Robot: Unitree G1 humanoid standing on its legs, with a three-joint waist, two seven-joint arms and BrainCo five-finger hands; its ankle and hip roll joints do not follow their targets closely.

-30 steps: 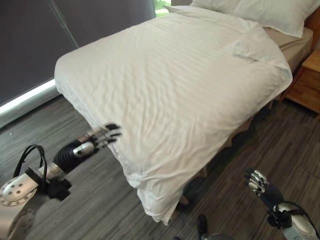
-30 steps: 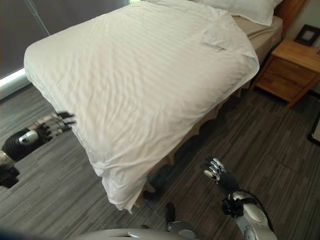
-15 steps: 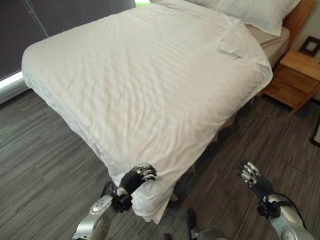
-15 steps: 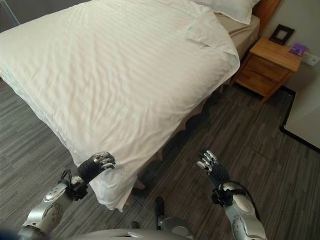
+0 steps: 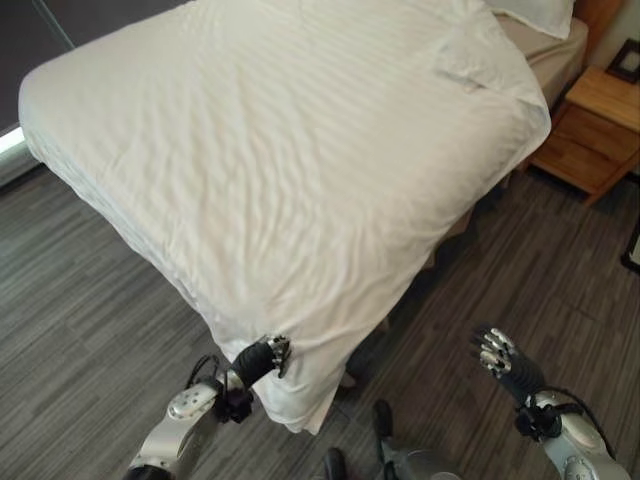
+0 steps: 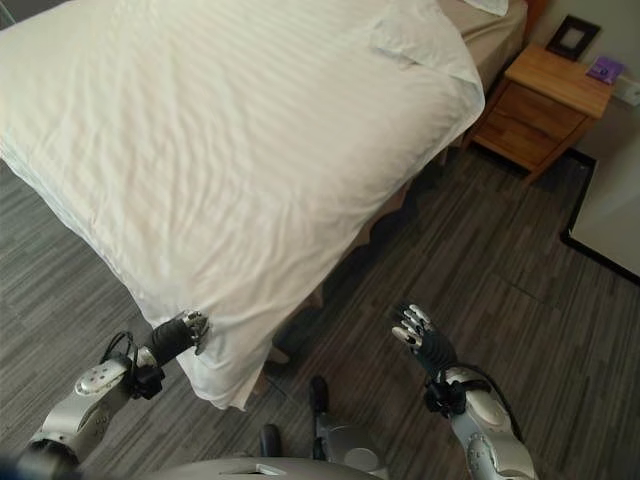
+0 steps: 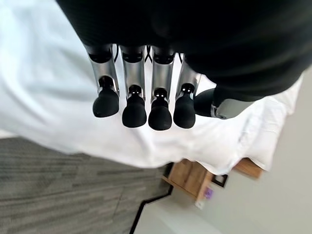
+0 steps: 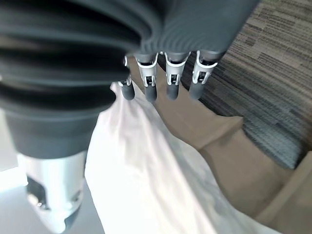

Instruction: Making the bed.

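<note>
Left eye view: left hand (image 5: 262, 356) lower on duvet (image 5: 300, 150) corner than before

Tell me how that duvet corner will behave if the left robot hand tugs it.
The duvet is probably floppy: its corner sags off the bed in folds. It likely stretches and wrinkles rather than sliding whole. The left robot hand sits by that corner.

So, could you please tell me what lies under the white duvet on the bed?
Under the white duvet, a tan sheet shows near the pillow, and a tan bed skirt shows below its hanging edge. The mattress itself is covered.
</note>
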